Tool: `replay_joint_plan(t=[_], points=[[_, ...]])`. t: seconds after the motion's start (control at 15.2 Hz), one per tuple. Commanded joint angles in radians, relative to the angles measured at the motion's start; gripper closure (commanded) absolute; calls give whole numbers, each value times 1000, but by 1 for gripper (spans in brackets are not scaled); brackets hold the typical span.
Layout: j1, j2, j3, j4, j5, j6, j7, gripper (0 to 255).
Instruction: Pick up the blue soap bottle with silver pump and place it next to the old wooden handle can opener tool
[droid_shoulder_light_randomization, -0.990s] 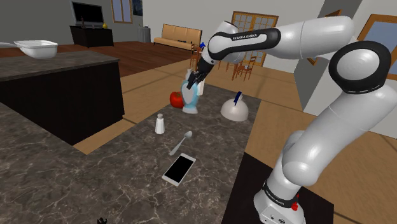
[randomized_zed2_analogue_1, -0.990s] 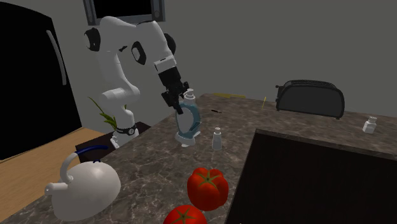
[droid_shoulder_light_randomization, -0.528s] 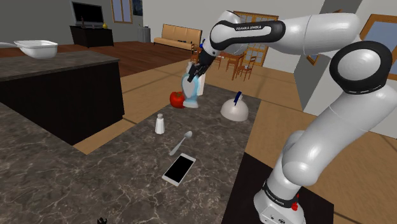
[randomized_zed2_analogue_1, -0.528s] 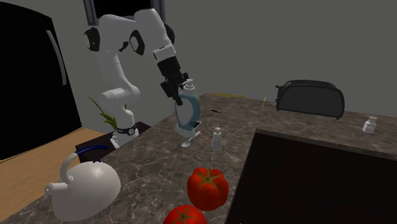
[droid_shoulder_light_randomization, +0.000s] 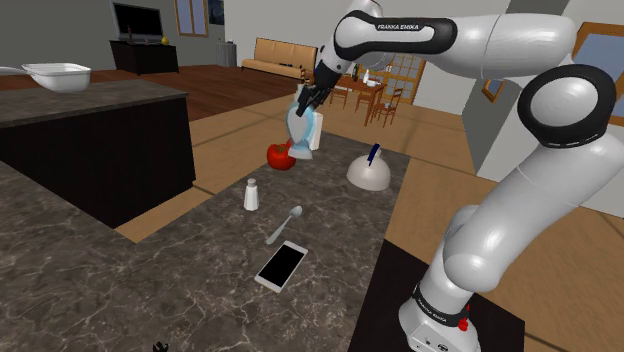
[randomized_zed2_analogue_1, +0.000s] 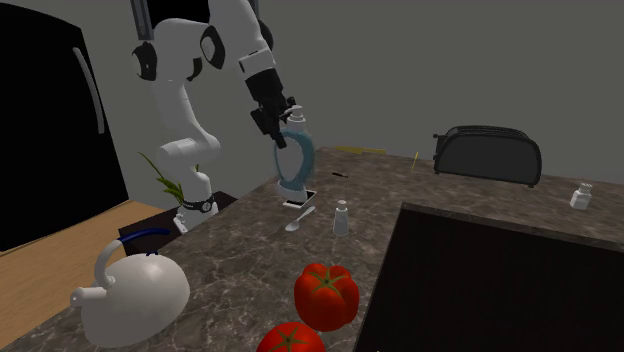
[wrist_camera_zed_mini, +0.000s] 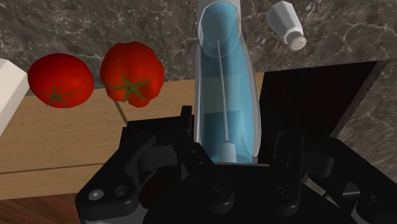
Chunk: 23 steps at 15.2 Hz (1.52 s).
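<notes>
The black hand grips the translucent blue soap bottle above the far end of the dark marbled worktop. The wrist view shows two red tomatoes and a white shaker beneath; the second exterior view shows a black toaster.

A see-through pale blue soap bottle with a whitish pump, in an all-black tool. Below the tool, the tabletop is dark grey stone with pale veining. Two glossy red tomatoes have green stalks. The shaker is white, the kettle white with a blue handle, and the phone white-edged with a black screen.
</notes>
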<state>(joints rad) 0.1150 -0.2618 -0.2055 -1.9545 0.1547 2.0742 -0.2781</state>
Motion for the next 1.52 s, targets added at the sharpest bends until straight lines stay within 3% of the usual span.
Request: replay_joint_plan(t=[0.0,1.45], points=[[0,1,1,27,-2,-26,6,255],[2,101,-11,436,5,-334,42,255]])
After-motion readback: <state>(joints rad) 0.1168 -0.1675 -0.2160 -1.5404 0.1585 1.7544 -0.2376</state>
